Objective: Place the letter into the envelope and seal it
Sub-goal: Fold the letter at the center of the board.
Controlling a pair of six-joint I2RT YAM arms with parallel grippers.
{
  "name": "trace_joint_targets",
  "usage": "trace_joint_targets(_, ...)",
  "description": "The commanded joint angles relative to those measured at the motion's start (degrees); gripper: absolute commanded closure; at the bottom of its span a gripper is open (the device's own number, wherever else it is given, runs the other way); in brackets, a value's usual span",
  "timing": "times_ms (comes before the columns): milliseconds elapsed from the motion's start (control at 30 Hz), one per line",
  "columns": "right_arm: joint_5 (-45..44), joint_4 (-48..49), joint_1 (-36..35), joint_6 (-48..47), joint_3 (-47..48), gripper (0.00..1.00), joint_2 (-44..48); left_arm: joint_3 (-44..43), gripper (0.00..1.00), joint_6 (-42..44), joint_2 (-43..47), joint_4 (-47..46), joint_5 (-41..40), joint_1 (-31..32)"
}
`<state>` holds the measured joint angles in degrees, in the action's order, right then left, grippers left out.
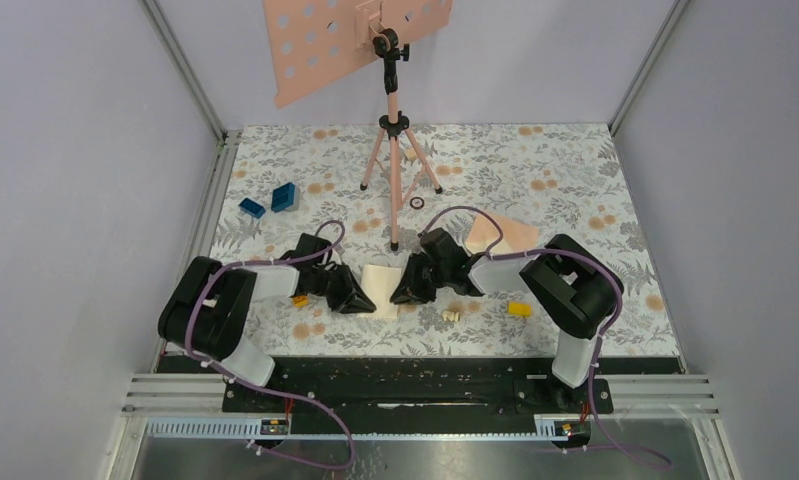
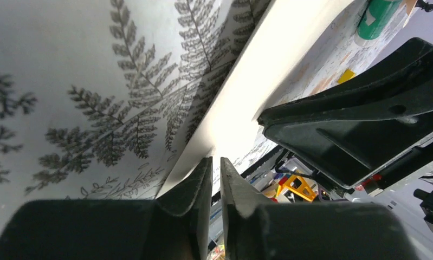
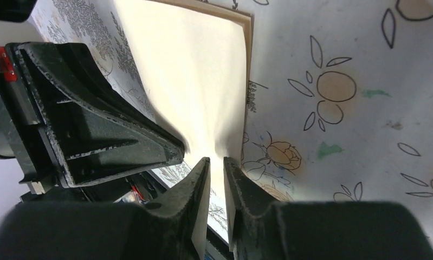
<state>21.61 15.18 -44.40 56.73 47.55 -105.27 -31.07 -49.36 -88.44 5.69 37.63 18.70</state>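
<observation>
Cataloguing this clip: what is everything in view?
tablecloth: one, white floral print, under everything
stand plate: one, pink, perforated, on tripod, far edge
blue blocks: two, blue, far left
ring: one, black, near a tripod foot
envelope: one, peach, right of centre
letter: one, cream, centre, between the end effectors
yellow block: one, yellow, near right
orange piece: one, orange, near left
cream piece: one, cream, near centre
left end effector: one, black, at the letter's left edge
right end effector: one, black, at its right edge
</observation>
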Motion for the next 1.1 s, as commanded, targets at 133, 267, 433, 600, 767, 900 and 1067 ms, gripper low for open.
trace_joint_targets(133, -4.3, -8.2, 0.7, -6.2, -1.2, 0.78, 4.6, 2.7, 0.94, -0.6, -6.2, -5.5, -2.7, 0.2)
trace_joint_targets(267, -0.8, -8.3, 0.2, -9.2, -1.2, 0.78, 6.6, 3.3, 0.95, -1.2, -5.8, -5.5, -3.1, 0.4)
trace_joint_targets(433, 3.8, -9.0, -1.2, -13.5, -0.7, 0.78, 6.1, 4.3, 0.96, -2.4, -4.5, -5.5, -3.4, 1.0)
trace_joint_targets(600, 3.2, -9.4, -1.3, -14.0, -1.5, 0.79, 7.7, 7.2, 0.96, -5.4, -0.3, -5.4, -4.3, 1.9)
trace_joint_targets(767, 1.0, -8.8, -1.8, -14.8, -3.3, 0.84, 14.1, 9.5, 0.96, -9.4, 5.4, -4.6, -6.9, 4.5)
trace_joint_targets(900, 6.0, -7.1, -3.7, -15.9, -0.7, 0.87, 10.9, 9.2, 0.96, -10.7, 6.6, -4.0, -8.2, 5.9)
trace_joint_targets(1067, 9.2, -5.6, -4.6, -13.2, 0.9, 0.92, 3.6, 8.4, 0.97, -11.3, 6.5, -3.7, -8.6, 6.3)
